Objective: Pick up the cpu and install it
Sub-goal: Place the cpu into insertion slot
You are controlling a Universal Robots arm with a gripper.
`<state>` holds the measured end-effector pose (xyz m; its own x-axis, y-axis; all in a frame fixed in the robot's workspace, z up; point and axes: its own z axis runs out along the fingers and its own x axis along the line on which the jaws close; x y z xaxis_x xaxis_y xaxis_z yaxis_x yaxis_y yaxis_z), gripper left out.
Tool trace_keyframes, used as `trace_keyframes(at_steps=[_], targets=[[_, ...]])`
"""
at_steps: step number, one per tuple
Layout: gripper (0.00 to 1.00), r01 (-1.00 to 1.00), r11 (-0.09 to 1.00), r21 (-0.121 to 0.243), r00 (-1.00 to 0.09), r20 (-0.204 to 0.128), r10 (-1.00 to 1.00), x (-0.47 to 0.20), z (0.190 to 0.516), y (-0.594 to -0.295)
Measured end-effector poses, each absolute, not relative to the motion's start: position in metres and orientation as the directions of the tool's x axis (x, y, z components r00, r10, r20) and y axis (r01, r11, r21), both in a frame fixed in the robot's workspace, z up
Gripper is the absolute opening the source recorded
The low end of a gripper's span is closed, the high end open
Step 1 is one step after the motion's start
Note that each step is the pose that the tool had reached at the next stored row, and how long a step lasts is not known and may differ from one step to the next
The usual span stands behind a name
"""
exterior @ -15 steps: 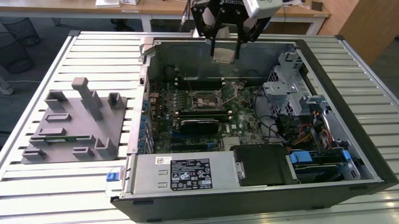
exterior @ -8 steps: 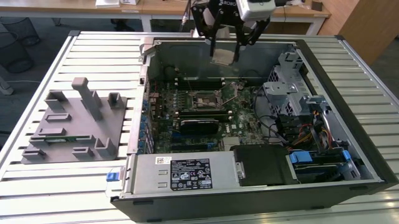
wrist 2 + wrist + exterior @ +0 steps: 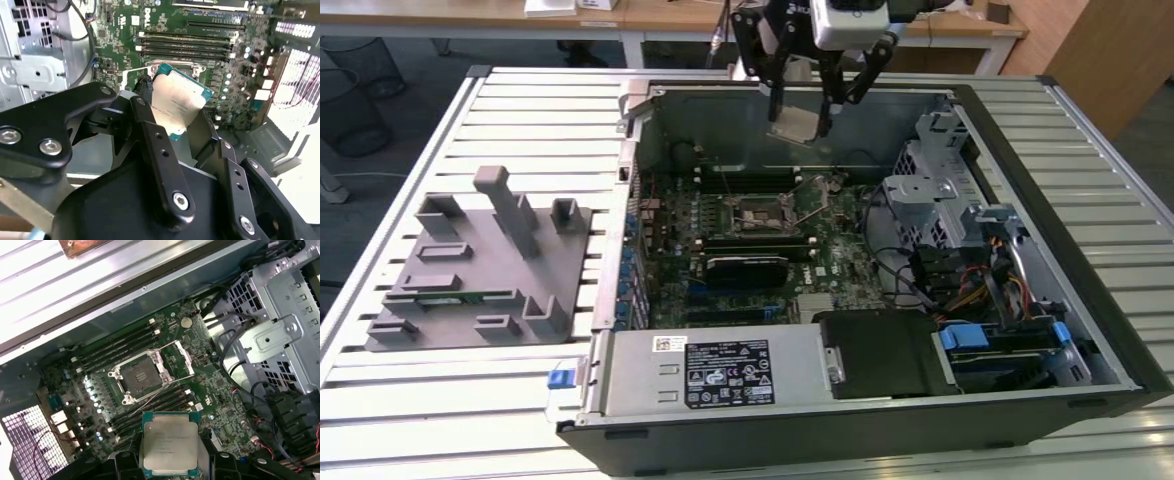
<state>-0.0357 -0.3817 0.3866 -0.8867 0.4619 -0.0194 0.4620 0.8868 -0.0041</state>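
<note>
Here the tool is clamped on the cpu by two opposite edges, holding it well above the open socket, with free room inside the case.

Your exterior view looks steeply down from off the arm, far enough back to frame the whole open computer case on the slatted table. Both wrist views ride close behind the gripper, facing down onto the motherboard. All three views share its memory slots.
</note>
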Motion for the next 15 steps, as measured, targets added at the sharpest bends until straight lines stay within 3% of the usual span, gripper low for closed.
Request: trace_keyframes(at_steps=[15], targets=[[0.53, 0.641, 0.768, 0.000, -0.767, -0.026, 0.641, -0.0357, 0.3827, -0.3807]])
